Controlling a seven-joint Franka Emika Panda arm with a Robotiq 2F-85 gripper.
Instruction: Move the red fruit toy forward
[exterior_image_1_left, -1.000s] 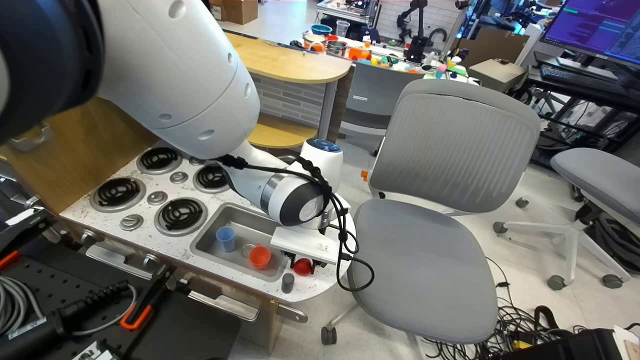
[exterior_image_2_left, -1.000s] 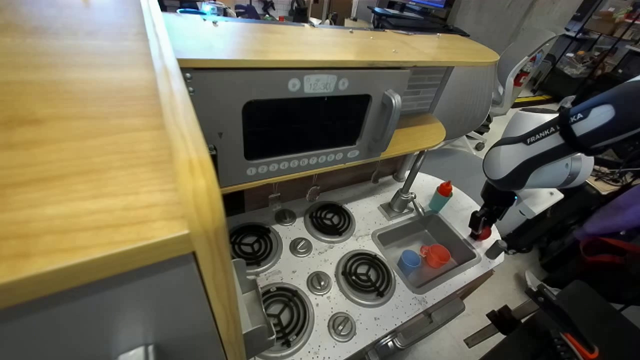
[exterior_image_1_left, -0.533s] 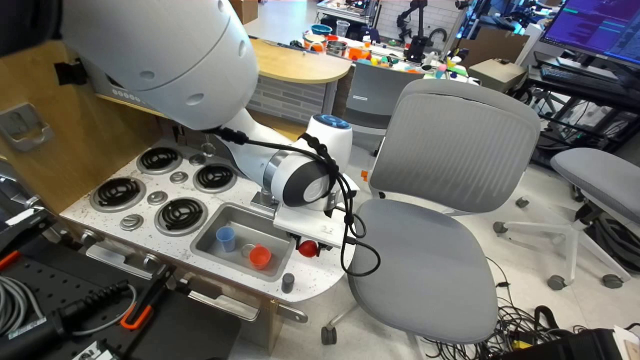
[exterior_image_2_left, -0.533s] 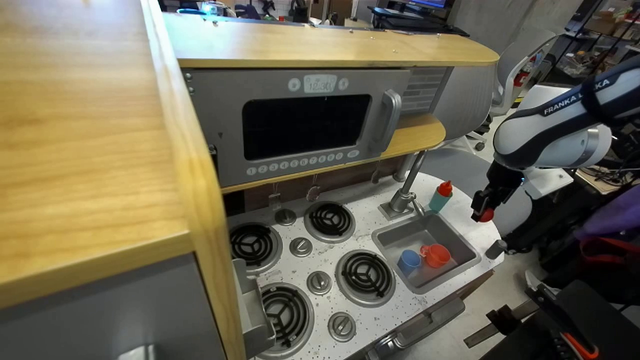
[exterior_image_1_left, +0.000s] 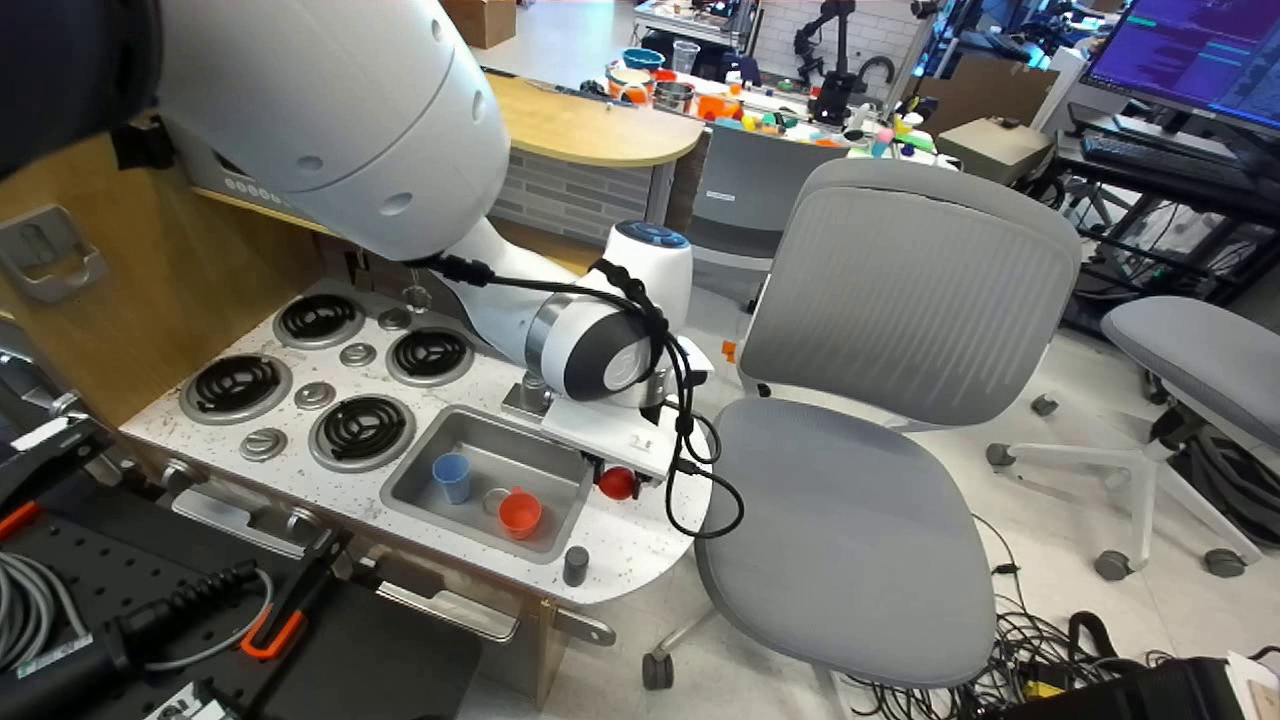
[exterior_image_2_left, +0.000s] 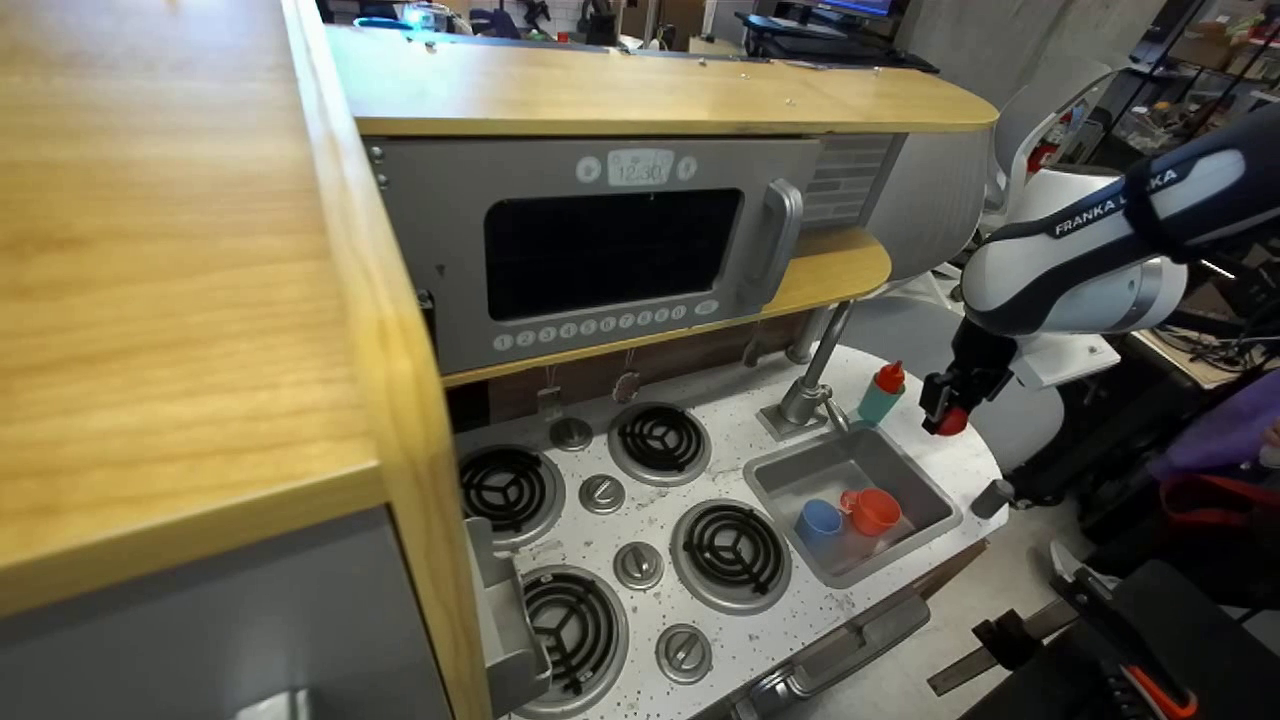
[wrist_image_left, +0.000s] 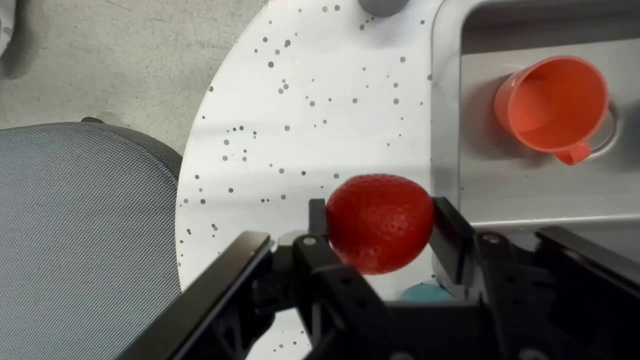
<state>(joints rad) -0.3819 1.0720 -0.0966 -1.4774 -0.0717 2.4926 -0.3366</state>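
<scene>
The red fruit toy (wrist_image_left: 380, 225) is round with a dimpled skin. My gripper (wrist_image_left: 381, 212) is shut on it, with one finger pressed to each side. In both exterior views the red fruit toy (exterior_image_1_left: 617, 484) (exterior_image_2_left: 953, 421) hangs from the gripper (exterior_image_1_left: 618, 478) (exterior_image_2_left: 942, 412) at the rounded end of the white speckled counter (wrist_image_left: 300, 125), beside the sink. It appears to be held a little above the surface; the exact height is hard to tell. The arm's white wrist housing covers part of the gripper in an exterior view.
The grey sink (exterior_image_2_left: 765, 475) holds a red cup (exterior_image_2_left: 876, 511) and a blue cup (exterior_image_2_left: 819, 522). A teal bottle with a red top (exterior_image_2_left: 881, 393) stands near the faucet (exterior_image_2_left: 815, 370). A grey cylinder (exterior_image_1_left: 576, 566) stands at the counter's front edge. A grey chair (exterior_image_1_left: 850, 530) stands beside the counter.
My gripper has lifted the red fruit toy from near the grey cylinder and carried it away from the counter's front edge, toward the teal bottle. The grip has stayed shut.
</scene>
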